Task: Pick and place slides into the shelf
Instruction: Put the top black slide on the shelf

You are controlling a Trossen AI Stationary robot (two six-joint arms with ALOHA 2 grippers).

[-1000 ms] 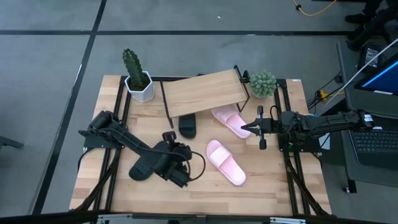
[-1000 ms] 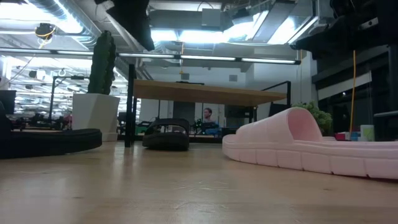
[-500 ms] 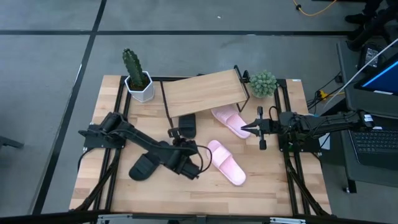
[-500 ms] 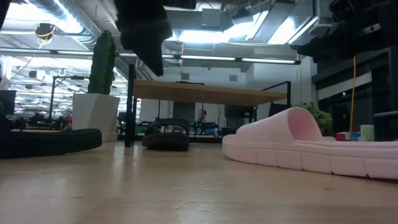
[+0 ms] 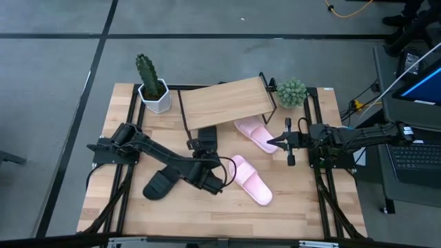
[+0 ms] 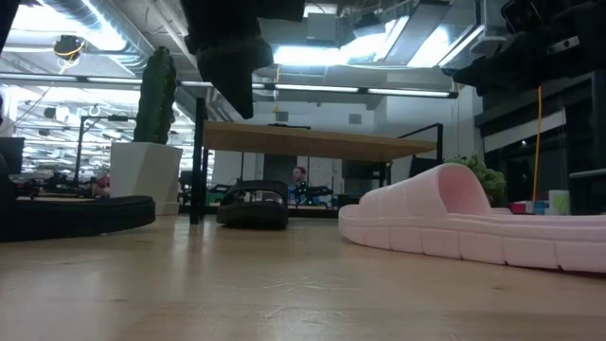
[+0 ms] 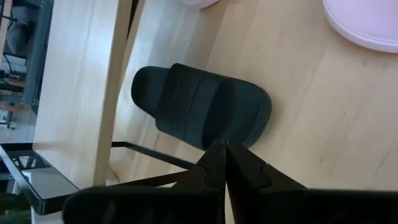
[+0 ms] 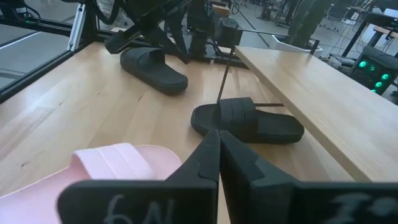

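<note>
Wooden counter [image 5: 117, 207] carries low light-plank shelf [image 5: 224, 103] on black wire legs, askew. One matte black slide [image 7: 202, 115] lies partly under shelf; left gripper [image 7: 222, 163] hovers just short of it, fingers closed, empty, likely lined up to nudge it in. Second black slide [image 5: 160, 184] near counter's left front. Two pale pink slides: one [image 5: 251, 131] at shelf's right end, other [image 5: 251, 180] mid-counter. Right gripper [image 8: 217, 152] waits closed, empty, beside nearer pink slide.

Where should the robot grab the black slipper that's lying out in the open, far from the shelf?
Probably by its wide strap. That black slipper lies flat, sole down, alone on the table at the left arm's side, so the strap arches up and gives something to pinch. I'd bring the left pincer down from above, one finger under the strap, one on top. Its fingers look shut now and would need opening.
</note>
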